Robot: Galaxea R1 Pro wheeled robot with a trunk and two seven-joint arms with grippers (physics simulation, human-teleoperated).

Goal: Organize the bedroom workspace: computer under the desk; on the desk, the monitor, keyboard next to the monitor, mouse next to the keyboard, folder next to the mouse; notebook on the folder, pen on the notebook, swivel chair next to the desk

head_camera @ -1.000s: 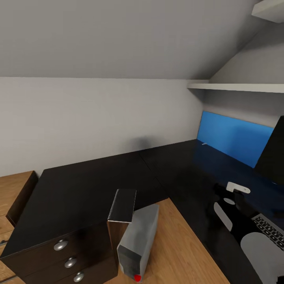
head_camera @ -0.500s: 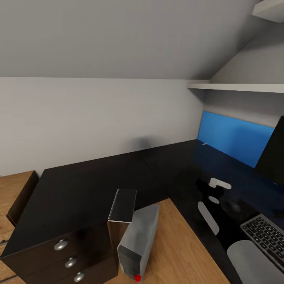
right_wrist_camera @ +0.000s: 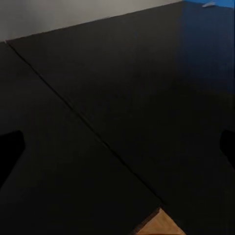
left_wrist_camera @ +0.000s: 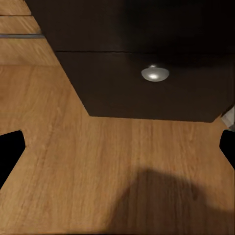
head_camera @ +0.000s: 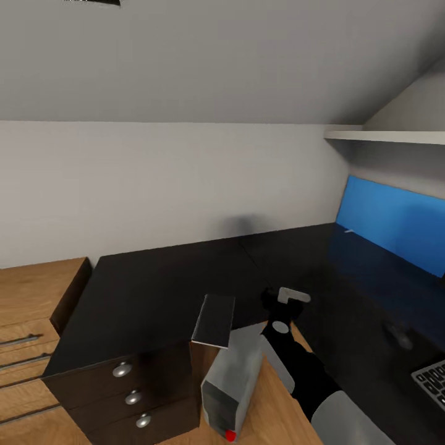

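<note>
The black desk (head_camera: 154, 290) runs in an L with its blue back panel (head_camera: 395, 225) at the right. A dark grey notebook (head_camera: 214, 317) sits at the desk's front edge, jutting out over the silver-grey computer (head_camera: 232, 377), which leans on the floor beside the black drawers (head_camera: 133, 395). My right gripper (head_camera: 283, 298) hovers over the desk's inner corner, open and empty; its wrist view has bare desk top (right_wrist_camera: 112, 98) between dark fingertips (right_wrist_camera: 10, 149). A thin white pen (head_camera: 349, 232) lies by the panel. A keyboard (head_camera: 432, 383) corner shows far right. My left gripper (left_wrist_camera: 117, 152) is open over the floor.
A light wooden drawer chest (head_camera: 31, 309) stands left of the desk. A white shelf (head_camera: 389, 136) hangs under the sloped ceiling at the right. A silver drawer knob (left_wrist_camera: 155, 73) faces the left wrist camera. Wooden floor (head_camera: 278, 408) lies inside the L.
The head view has panned left, so the monitor left the picture. My right arm has swung left from beside the keyboard to the desk's inner corner.
</note>
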